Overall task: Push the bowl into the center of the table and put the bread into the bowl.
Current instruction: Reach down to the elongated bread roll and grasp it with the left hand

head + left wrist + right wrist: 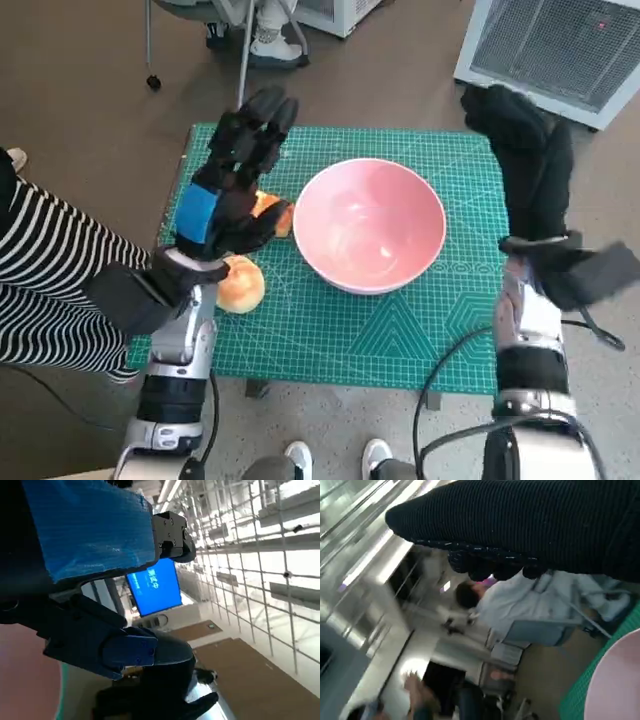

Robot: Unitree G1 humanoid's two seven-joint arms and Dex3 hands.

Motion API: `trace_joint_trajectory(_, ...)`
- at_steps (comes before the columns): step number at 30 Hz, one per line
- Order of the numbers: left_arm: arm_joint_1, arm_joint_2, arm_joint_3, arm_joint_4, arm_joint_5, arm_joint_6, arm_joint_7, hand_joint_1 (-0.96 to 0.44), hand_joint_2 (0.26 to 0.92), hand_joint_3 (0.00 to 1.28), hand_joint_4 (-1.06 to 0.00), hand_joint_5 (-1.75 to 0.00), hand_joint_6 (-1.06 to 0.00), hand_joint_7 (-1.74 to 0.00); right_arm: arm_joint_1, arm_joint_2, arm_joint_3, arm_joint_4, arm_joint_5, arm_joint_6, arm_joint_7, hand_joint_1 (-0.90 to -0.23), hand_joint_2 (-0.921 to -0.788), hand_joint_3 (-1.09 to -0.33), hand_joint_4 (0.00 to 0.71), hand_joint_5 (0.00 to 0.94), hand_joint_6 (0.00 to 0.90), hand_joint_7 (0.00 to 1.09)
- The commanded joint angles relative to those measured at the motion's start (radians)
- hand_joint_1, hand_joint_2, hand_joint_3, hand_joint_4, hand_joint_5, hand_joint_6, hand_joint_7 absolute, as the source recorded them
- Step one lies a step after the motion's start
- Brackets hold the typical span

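While both forearms rise from the near edge, a bread roll (240,283) lies nearest on the green mat (400,330), just beside the left wrist, behind the fingers, untouched. Left hand (228,190) hovers over the mat's left part, blue-taped back up, fingers spread and reaching toward the far edge, holding nothing. A second bread piece (276,214) peeks out under that hand near the thumb, right beside the bowl's left rim; contact between hand and bread can't be told. Pink bowl (370,222) sits upright about mid-mat, slightly toward the far side, with nothing in it. Right hand (525,150) in the black glove hangs over the mat's far right corner, apart from the bowl, holding nothing; whether its fingers are spread or curled can't be told. Farther off on the floor: a white grilled unit (560,50) and chair legs (240,50). Person in striped sleeve (45,290) at left.
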State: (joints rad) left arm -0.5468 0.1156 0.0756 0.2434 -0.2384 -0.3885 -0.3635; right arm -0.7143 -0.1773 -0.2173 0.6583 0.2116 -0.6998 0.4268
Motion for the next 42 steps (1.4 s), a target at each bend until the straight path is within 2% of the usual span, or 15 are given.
trace_joint_trajectory(1, -0.037, 0.002, -0.006, -0.028, -0.021, 0.016, -0.024, -0.74, 0.921, 0.36, -0.18, 0.00, 0.00, -0.59, 0.074, 0.003, 0.030, -0.114, 0.023, 0.054, 0.018, -0.818, -0.921, -0.776, 0.173, 0.002, 0.117, 0.41)
trace_joint_trajectory(5, -0.053, 0.004, -0.006, -0.027, -0.030, 0.020, -0.043, -0.73, 0.921, 0.35, -0.18, 0.00, 0.00, -0.60, 0.097, 0.003, 0.045, -0.165, 0.030, 0.079, 0.012, -0.815, -0.921, -0.767, 0.168, 0.001, 0.101, 0.42)
trace_joint_trajectory(10, -0.070, 0.007, -0.006, -0.025, -0.023, 0.015, -0.055, -0.73, 0.921, 0.35, -0.19, 0.00, 0.00, -0.62, 0.108, 0.006, 0.055, -0.184, 0.022, 0.086, 0.000, -0.814, -0.921, -0.762, 0.167, 0.000, 0.092, 0.43)
trace_joint_trajectory(24, -0.091, 0.020, -0.005, -0.026, -0.016, 0.016, -0.075, -0.71, 0.917, 0.34, -0.19, -0.01, 0.00, -0.62, 0.113, 0.022, 0.074, -0.215, 0.019, 0.103, -0.029, -0.815, -0.921, -0.734, 0.199, 0.013, 0.118, 0.48)
trace_joint_trajectory(32, -0.089, 0.036, -0.004, -0.041, -0.014, 0.023, -0.085, -0.70, 0.902, 0.32, -0.18, -0.01, 0.00, -0.62, 0.111, 0.028, 0.083, -0.227, 0.005, 0.112, -0.042, -0.812, -0.921, -0.739, 0.205, 0.014, 0.118, 0.49)
trace_joint_trajectory(38, -0.091, 0.090, 0.009, -0.047, 0.021, 0.003, -0.088, -0.69, 0.890, 0.30, -0.19, -0.01, 0.00, -0.63, 0.110, 0.027, 0.090, -0.222, -0.001, 0.112, -0.048, -0.812, -0.921, -0.743, 0.205, 0.012, 0.110, 0.50)
trace_joint_trajectory(42, -0.120, 0.195, 0.019, -0.001, 0.145, -0.052, -0.065, -0.66, 0.869, 0.29, -0.20, -0.01, 0.00, -0.64, 0.112, 0.023, 0.093, -0.221, -0.003, 0.107, -0.048, -0.814, -0.921, -0.744, 0.206, 0.011, 0.098, 0.50)
